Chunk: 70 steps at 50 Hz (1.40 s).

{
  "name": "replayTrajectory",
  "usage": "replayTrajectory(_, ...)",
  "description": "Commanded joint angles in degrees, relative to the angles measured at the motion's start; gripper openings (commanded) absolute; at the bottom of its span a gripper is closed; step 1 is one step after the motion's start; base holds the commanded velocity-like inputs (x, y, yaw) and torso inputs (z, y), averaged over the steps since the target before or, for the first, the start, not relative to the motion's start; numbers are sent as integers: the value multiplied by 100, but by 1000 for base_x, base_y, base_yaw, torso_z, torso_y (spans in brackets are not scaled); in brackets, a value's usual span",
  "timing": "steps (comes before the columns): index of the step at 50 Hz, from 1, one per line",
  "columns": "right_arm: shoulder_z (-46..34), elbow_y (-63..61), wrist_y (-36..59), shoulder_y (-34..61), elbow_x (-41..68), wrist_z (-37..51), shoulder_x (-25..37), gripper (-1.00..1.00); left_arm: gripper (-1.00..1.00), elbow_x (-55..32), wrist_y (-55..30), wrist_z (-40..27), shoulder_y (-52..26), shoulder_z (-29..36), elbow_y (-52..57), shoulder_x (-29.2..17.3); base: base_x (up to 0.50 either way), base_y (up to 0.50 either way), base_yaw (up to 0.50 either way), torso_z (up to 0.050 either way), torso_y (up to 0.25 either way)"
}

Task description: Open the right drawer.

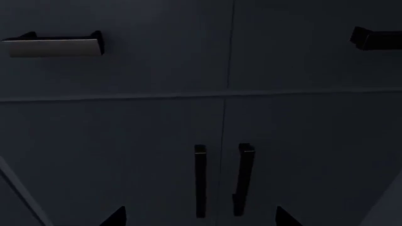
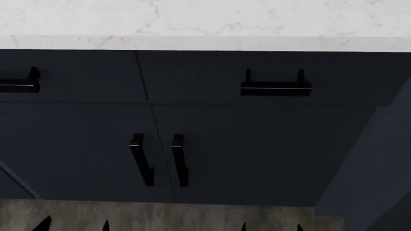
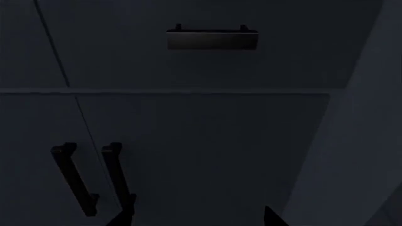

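The right drawer (image 2: 192,77) has a flat dark navy front, closed flush under the white counter. Its short black bar handle (image 2: 276,88) also shows in the right wrist view (image 3: 212,40) and at the edge of the left wrist view (image 1: 377,38). My right gripper (image 2: 272,227) is open and empty, low in front of the cabinet, below the handle and well apart from it; in the right wrist view (image 3: 197,217) only its tips show. My left gripper (image 2: 74,225) is open and empty too, and faces the cabinet doors (image 1: 199,217).
A left drawer with the same handle (image 2: 19,84) sits beside it. Two navy cabinet doors with vertical black handles (image 2: 141,159) (image 2: 180,161) are below. A navy side panel (image 2: 378,168) juts out at the right. The floor (image 2: 160,216) is grey and the countertop (image 2: 205,21) white marble.
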Motion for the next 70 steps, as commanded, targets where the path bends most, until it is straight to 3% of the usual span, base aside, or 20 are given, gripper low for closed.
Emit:
replayTrajectory(1,-39,-27,-54,-13,30,14,39,100,100,-133,102,-8,6,-27,1,-5,0,0,0,0,0)
replayTrajectory(70,-353,-68,-31,26,123,98,194,100,100,-265,256,-170,-1,142,-39,-152,138,0,0,0,0)
